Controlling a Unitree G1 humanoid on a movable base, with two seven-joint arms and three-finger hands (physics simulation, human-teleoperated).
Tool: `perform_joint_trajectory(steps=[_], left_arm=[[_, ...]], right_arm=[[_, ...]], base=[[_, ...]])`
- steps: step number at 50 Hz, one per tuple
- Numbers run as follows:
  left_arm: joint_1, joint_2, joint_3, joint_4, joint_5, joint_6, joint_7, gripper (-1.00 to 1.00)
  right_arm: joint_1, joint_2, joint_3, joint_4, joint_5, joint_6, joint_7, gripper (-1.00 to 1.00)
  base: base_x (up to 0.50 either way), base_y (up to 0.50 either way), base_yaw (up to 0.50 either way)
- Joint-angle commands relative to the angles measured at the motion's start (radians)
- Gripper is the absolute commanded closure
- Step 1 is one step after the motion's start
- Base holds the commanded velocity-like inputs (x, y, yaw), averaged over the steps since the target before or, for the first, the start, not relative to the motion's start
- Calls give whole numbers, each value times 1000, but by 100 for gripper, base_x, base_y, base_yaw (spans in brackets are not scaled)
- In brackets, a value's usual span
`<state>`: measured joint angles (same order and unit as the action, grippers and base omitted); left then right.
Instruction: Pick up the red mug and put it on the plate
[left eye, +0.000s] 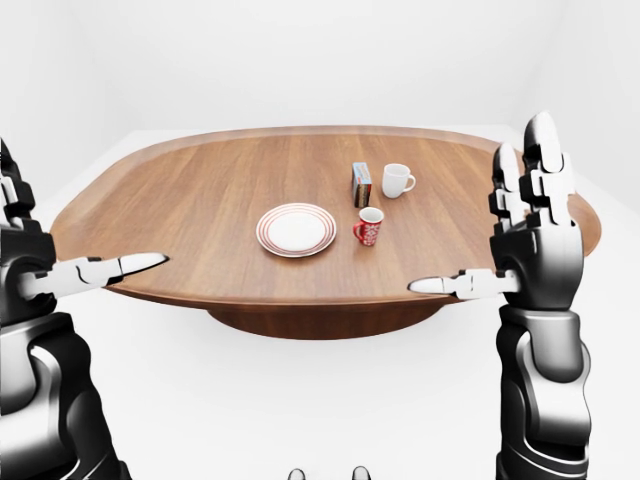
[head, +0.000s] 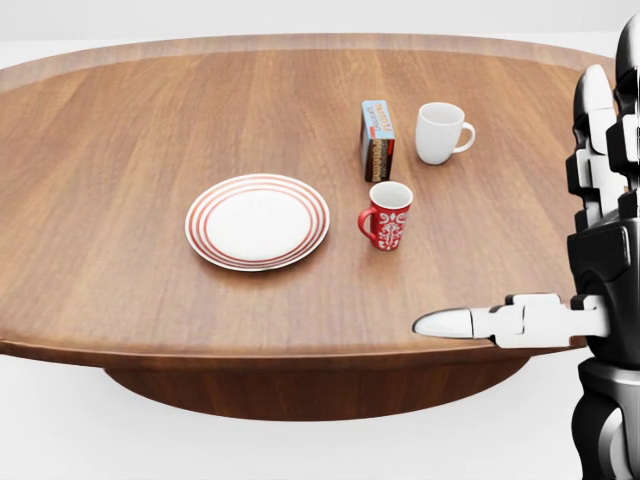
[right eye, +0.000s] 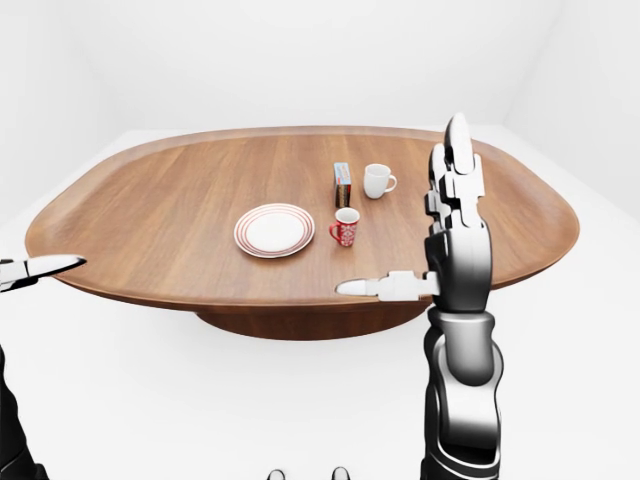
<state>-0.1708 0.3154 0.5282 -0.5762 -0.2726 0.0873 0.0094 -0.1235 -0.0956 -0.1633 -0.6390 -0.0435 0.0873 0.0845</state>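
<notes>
While both spread hands, left hand (left eye: 45, 275) and right hand (left eye: 530, 250), flank the desk (head: 120, 140) edge, the upright red mug (head: 387, 215) points its handle toward the plate (head: 257, 221).
</notes>
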Motion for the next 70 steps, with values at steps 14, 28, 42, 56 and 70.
perform_joint_trajectory(steps=[14, 28, 42, 56, 70], left_arm=[[-6, 24, 32, -26, -25, 0, 7, -100], [-3, 22, 33, -33, -25, 0, 6, -100], [1, 20, 36, -40, -25, 0, 3, -100], [-6, 22, 33, -39, -21, 0, 8, -100], [-5, 25, 39, -42, -28, 0, 9, -100]], right_arm=[[-11, -12, -22, -11, 9, 0, 2, -100], [-14, -17, -34, -2, 34, 0, 1, -100], [-11, -15, -33, 9, 39, 0, -2, -100], [-16, -19, -34, 9, 43, 0, -3, -100], [-11, -16, -25, 13, 25, 0, -1, -100]], base=[[0, 48, 0], [0, 9, 0], [35, 2, 0], [43, 1, 0], [43, 7, 0]])
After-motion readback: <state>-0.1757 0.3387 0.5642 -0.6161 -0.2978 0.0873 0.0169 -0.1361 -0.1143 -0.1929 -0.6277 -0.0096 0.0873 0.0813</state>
